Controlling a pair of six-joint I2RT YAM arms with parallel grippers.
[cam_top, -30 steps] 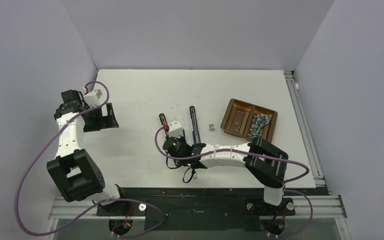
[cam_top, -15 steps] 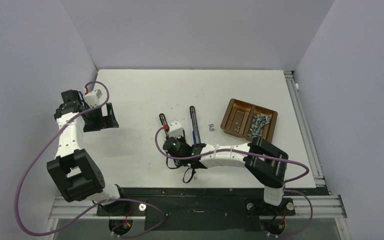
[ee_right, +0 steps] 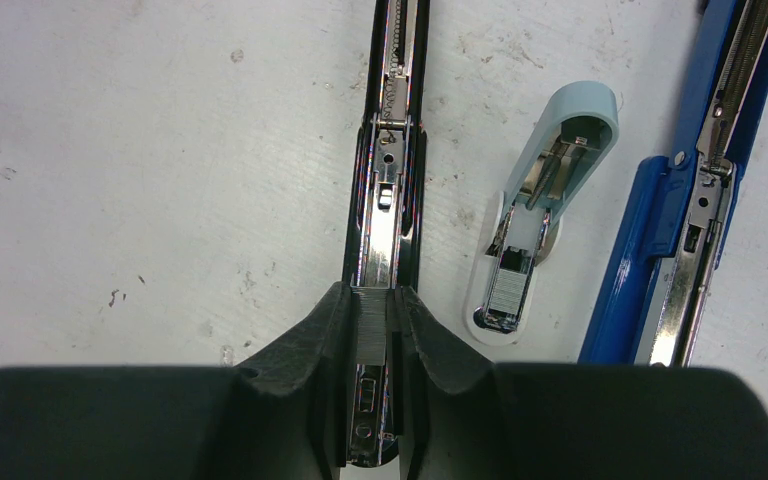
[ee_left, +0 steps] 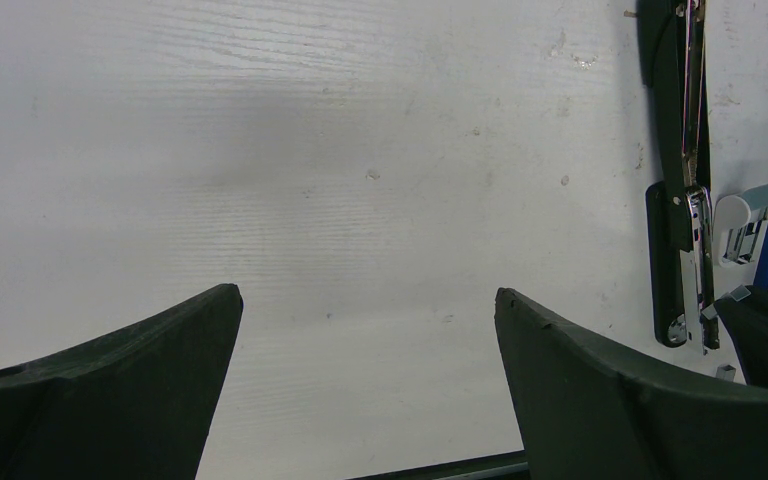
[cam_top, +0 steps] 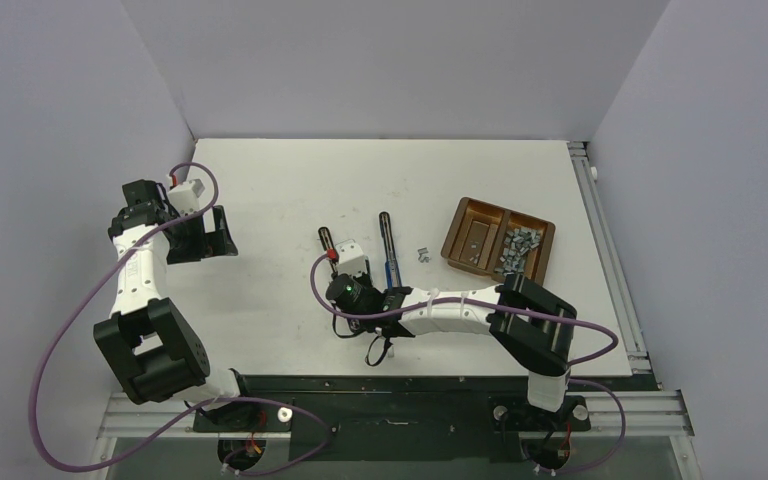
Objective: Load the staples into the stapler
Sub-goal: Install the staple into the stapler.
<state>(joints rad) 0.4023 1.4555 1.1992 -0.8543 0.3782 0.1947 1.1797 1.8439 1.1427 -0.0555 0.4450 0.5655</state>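
Silver-grey strip: a staple strip (ee_right: 371,325), a short block finely ribbed across its width, shiny, with straight square ends.
Where it is: pinched between the right gripper (ee_right: 372,300) fingers, directly over the near end of the black stapler (ee_right: 390,200) and in line with its rail.
Right gripper: nearly closed on the strip, its matte black, curved fingers (ee_right: 310,350) pressing both long sides.
Black stapler: lying open and flat. It has a narrow black body, a chromed channel with an oily rainbow sheen, and a coiled spring at the far end.
Neighbours: a pale blue stapler (ee_right: 545,210) with rounded plastic lies just beside it, open, with staples showing inside. A blue stapler (ee_right: 660,250) lies beyond it, apart from it.
Other staples: a heap (cam_top: 518,245) in the right compartment of the brown tray (cam_top: 472,218), and a few loose staples (cam_top: 423,255) on the table between the tray and the staplers.
Table: white table (ee_right: 140,150), scuffed and speckled.
Left gripper (ee_left: 367,293): spread wide, holding nothing, over bare tabletop near the left wall.
Room: open tabletop lies between the left gripper and the staplers. The staplers lie close side by side, with narrow gaps between them.
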